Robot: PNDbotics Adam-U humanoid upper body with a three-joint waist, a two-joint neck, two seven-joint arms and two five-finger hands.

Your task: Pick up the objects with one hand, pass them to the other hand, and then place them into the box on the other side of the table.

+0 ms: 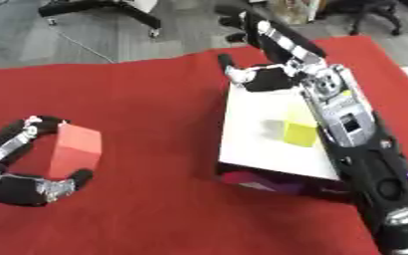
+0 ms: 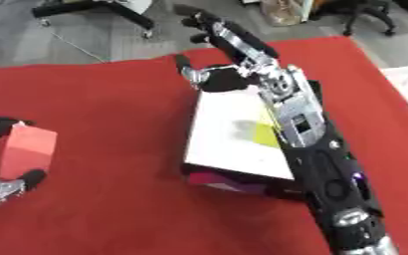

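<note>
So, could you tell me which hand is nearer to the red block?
Left. The left hand curls around the red block; the right hand hangs open beyond the white box.

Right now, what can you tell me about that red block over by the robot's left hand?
The red block is a plain box shape with flat faces and sharp edges, looking like smooth foam or painted wood, lighter pinkish-red than the cloth. It is held above the red tablecloth, at the table's left side. The left hand curls round it, fingers at its top and bottom corners, apparently touching.

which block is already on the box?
The yellow block, lying on top of the white box under the right arm. The red block is held above the cloth between the left hand's fingers.
</note>
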